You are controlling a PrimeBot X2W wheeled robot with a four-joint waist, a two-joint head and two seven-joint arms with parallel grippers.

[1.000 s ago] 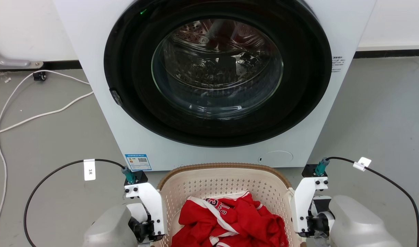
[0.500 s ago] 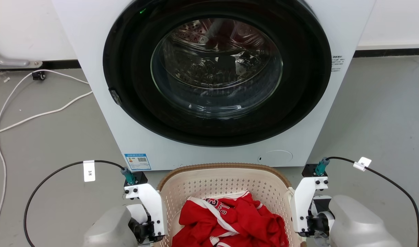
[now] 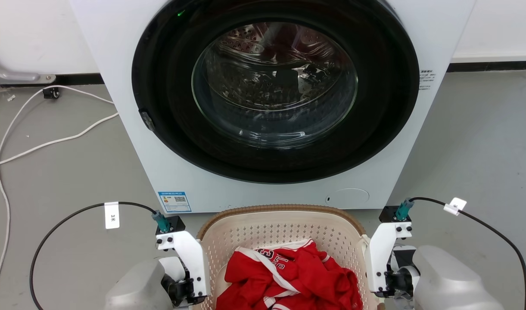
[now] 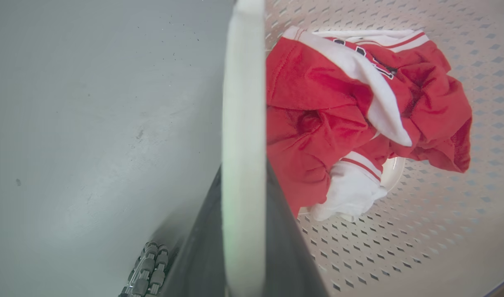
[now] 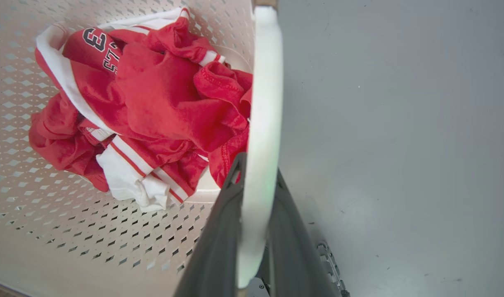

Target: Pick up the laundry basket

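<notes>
Wrist views: laundry basket [image 4: 400, 247] between left hand [image 4: 243, 171] and right hand [image 5: 258, 165], each pinching a white side handle [image 4: 243, 82].

Left end effector [image 4: 243, 177] and right end effector [image 5: 258, 169] are both clamped.

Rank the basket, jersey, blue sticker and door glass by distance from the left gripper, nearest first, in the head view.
1. basket, its handle in the left gripper
2. jersey, inside the basket, to the right
3. blue sticker, low on the washer front
4. door glass, higher on the washer, farthest
</notes>
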